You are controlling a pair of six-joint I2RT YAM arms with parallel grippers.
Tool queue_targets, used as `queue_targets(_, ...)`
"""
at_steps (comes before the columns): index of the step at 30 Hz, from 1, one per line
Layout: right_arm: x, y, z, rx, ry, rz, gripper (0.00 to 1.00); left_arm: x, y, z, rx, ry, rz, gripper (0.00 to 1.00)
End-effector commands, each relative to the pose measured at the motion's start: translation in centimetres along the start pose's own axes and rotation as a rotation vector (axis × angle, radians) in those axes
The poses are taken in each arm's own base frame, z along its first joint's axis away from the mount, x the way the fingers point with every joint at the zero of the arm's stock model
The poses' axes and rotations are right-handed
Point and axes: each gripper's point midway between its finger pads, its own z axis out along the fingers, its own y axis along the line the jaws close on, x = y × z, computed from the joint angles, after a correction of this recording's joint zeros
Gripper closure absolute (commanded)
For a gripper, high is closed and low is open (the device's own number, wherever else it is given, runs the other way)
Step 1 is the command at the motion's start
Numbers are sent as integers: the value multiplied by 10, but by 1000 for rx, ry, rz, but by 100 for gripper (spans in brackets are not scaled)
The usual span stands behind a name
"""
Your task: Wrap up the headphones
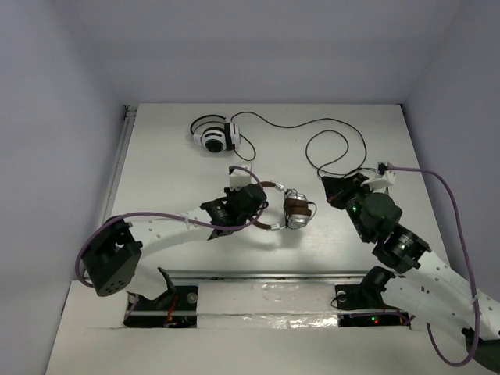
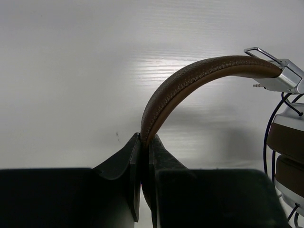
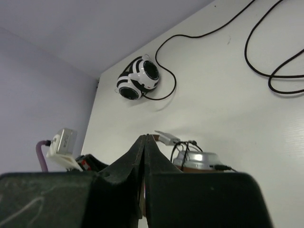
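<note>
The headphones (image 1: 296, 209) lie mid-table, brown-and-silver ear cups stacked together, the brown headband arching left. My left gripper (image 1: 263, 205) is shut on that headband; in the left wrist view the brown band (image 2: 199, 71) rises from between the pinched tips of the left gripper (image 2: 145, 137), with an ear cup (image 2: 289, 142) and thin dark cable at the right edge. My right gripper (image 1: 330, 187) sits just right of the ear cups, shut. In its wrist view the right gripper (image 3: 145, 138) has its tips pressed together, nothing visible between them, and the silver ear cup (image 3: 199, 159) just behind.
White-and-black headphones (image 1: 212, 134) rest at the back left, also in the right wrist view (image 3: 137, 78). A long black cable (image 1: 336, 125) loops across the back right toward my right gripper. Walls close in on three sides.
</note>
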Motion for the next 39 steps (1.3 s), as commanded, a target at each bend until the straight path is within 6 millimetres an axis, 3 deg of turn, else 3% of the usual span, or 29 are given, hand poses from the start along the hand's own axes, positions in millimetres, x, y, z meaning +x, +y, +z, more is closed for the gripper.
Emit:
queue_targets(1, -1, -13, -8, 40, 12, -46, 96, -34, -15, 10, 35, -83, -60, 100)
queue_targets(7, -11, -21, -22, 50, -9, -39, 88, -31, -3, 36, 13, -60, -75, 100)
queue_targets(11, -16, -27, -28, 68, -22, -40, 85, -22, 7, 44, -11, -36, -67, 93)
queue_targets(19, -34, -27, -39, 77, -55, -42, 78, -39, 17, 30, -23, -81, -90, 58)
queue_targets(22, -42, -26, -46, 72, -69, -39, 67, -51, 21, 18, -24, -108, -107, 45)
queue_targets(26, -68, -23, -61, 71, -123, -16, 44, -90, 23, -15, 27, -213, -176, 31)
queue_targets(29, -80, -24, -70, 72, -155, -2, 17, -114, 28, -44, 75, -288, -223, 19)
queue_targets(30, -85, -22, -73, 68, -165, 5, 1, -119, 29, -51, 89, -304, -235, 18)
queue_targets(32, -89, -26, -75, 87, -174, 2, 0, -132, 30, -70, 138, -343, -265, 12)
queue_targets(39, -94, -29, -77, 112, -189, -7, 0, -160, 29, -113, 254, -413, -303, 10)
